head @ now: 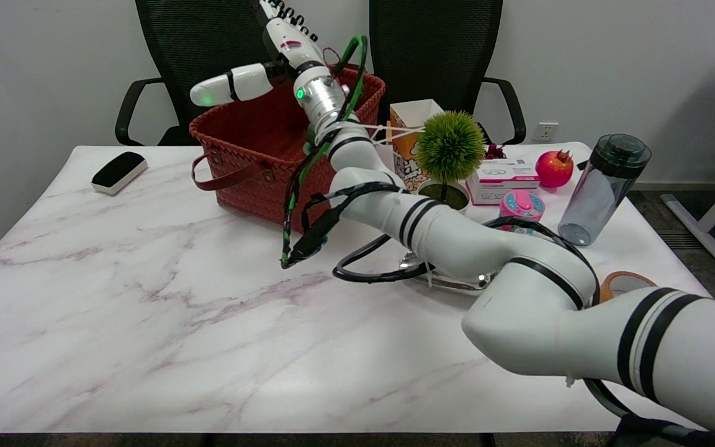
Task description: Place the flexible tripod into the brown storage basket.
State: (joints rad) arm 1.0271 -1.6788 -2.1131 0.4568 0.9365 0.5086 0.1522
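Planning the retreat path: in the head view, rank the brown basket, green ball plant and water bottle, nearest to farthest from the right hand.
1. Brown basket, just below the right hand.
2. Green ball plant, table's middle right.
3. Water bottle, far right.

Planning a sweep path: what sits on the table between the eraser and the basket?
Nothing: in the head view, bare marble runs from the eraser to the basket, apart from its handle.

Robot hand [286, 28] above brown basket [252, 161], tripod unseen.
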